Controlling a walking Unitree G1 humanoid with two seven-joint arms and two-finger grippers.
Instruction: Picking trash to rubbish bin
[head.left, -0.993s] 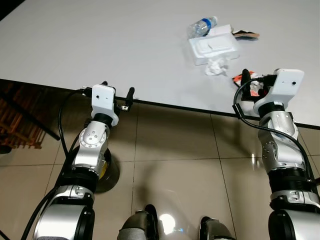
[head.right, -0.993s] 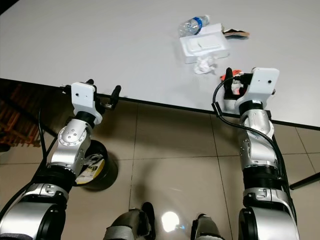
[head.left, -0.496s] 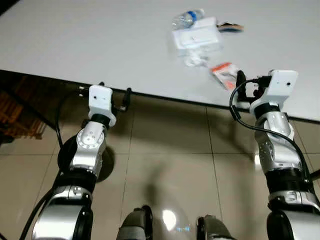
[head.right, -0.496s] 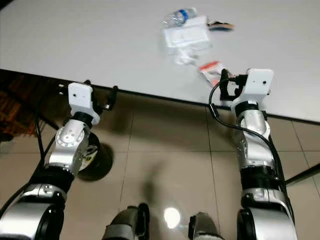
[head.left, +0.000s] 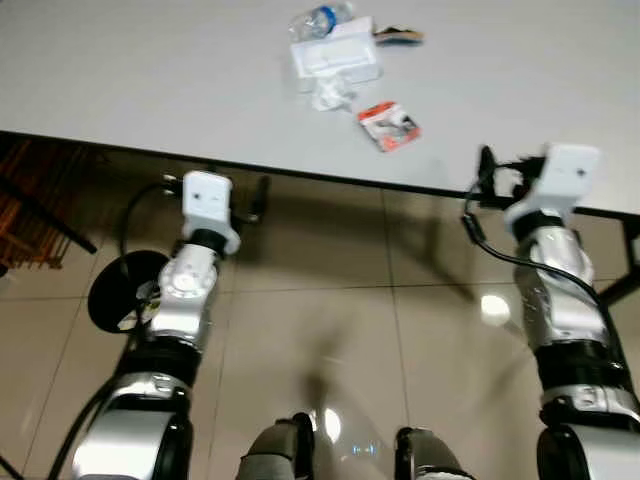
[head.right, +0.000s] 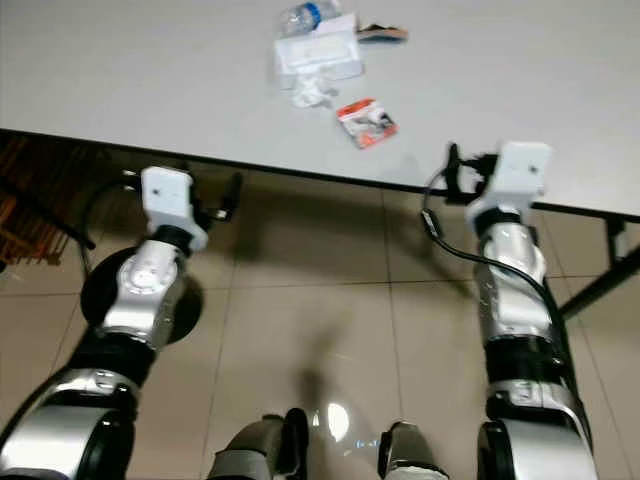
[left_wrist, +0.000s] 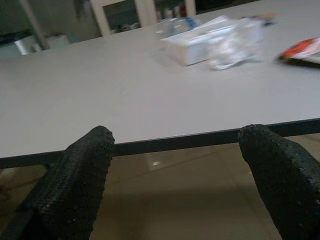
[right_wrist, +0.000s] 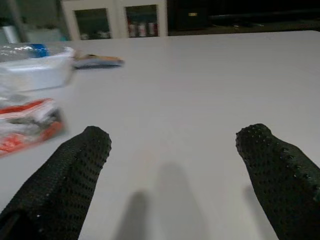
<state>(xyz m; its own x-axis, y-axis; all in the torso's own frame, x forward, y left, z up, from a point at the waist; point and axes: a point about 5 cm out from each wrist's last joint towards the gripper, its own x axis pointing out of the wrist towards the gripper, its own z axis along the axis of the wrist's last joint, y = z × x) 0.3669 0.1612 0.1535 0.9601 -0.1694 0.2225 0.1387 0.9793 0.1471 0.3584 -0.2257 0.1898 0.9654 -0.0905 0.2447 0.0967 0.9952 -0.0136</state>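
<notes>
**Trash waits on the desk, the right pincer nearer to it**

The white desk spans the upper part of the head views, its dark front edge crossing just ahead of both arms, with tiled floor below. On the floor at the robot's left, beside the left arm, stands a round dark rubbish bin, partly hidden by that arm.

The trash lies in a loose cluster well up the desk: a white foam tray, a clear plastic bottle with a blue label band touching its far side, a crumpled tissue against its near side, and a small dark wrapper just beyond. Apart from these, nearer the edge and towards the right, lies a red snack packet, flat, its long axis running diagonally.

The right pincer hovers over the desk near its front edge, its fingers spread wide and holding nothing; the red packet lies ahead and to its left. The left pincer sits just short of the desk edge, likewise wide open and empty, with all the trash further off ahead to its right. The right arm looks the better placed for the packet.
</notes>
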